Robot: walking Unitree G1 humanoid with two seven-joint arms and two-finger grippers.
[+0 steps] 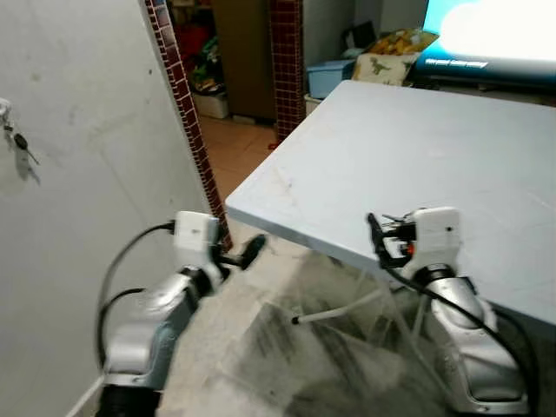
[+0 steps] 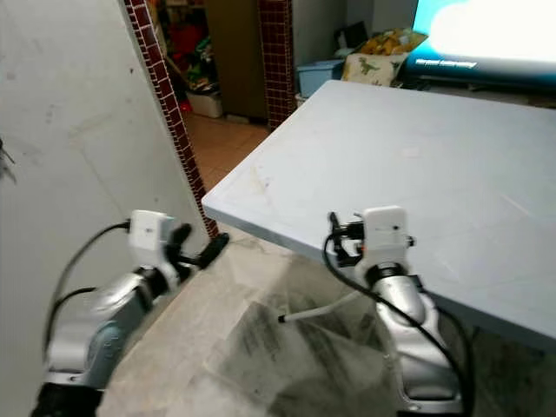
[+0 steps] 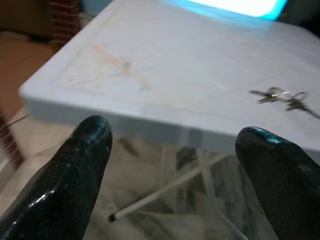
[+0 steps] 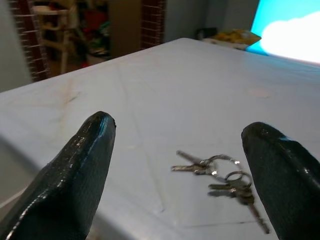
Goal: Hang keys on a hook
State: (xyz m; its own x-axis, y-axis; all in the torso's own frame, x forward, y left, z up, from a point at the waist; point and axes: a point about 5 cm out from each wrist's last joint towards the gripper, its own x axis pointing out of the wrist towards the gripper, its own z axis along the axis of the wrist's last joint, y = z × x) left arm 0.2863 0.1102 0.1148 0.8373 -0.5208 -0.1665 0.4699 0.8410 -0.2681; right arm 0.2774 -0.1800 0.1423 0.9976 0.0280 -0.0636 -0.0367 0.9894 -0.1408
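Above the table [image 4: 150, 90], the right tool [image 4: 177, 145] gapes wide (empty) over the keys [image 4: 220, 177].

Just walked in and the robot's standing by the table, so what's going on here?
Nothing is held yet. The keys lie on the pale table, ahead of the right gripper, whose fingers are open. The left gripper, also open, is near the table's edge. A hook on the wall to the robot's left already has something small and dark hanging from it.
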